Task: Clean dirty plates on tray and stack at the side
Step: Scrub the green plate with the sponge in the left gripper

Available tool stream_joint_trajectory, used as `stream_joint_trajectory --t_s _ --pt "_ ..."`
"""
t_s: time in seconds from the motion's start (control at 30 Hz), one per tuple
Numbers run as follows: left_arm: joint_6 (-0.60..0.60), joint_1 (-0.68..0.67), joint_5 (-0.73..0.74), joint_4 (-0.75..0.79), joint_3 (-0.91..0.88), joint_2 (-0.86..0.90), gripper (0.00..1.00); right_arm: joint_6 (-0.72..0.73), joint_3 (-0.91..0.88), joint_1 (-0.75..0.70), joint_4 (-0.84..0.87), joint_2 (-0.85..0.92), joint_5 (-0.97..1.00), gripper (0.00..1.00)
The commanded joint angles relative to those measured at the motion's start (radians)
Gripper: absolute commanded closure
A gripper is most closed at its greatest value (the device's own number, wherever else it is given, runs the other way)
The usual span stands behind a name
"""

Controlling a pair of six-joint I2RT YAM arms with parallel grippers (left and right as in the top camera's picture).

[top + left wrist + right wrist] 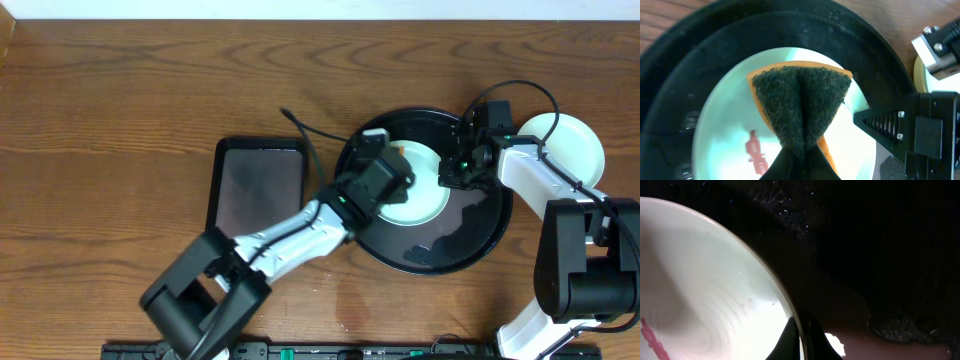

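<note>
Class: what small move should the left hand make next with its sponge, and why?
Probably sweep the sponge onto the red smear on the mint plate: the smear lies beside the sponge, unwiped, while the right hand pinches the plate's rim steady.

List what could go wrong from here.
The sponge is off the red smear; a wipe could miss it. The right tool pinches only the plate rim, so scrubbing might twist it loose. The tray looks wet; the plate could slide.
</note>
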Motion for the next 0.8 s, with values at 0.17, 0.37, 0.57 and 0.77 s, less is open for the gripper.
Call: stream_joint_trajectory --t_s 0.17,0.37,0.57,0.77 --pt "-0.053 -0.029 -0.111 0.015 0.019 0.151 0.93 0.008 -0.043 0.015 0.004 0.092 0.010 0.99" --pt "-0.070 -0.024 -0.155 0.019 0.019 0.198 0.92 0.008 -0.043 0.015 0.004 0.092 0.009 0.99" --pt "-0.068 0.009 -0.375 0.019 0.019 0.197 0.92 0.008 -0.043 0.015 0.001 0.092 0.010 0.99" --pt "-0.058 0.060 -0.331 0.024 0.019 0.197 0.92 0.008 -0.043 0.015 0.001 0.092 0.010 0.99"
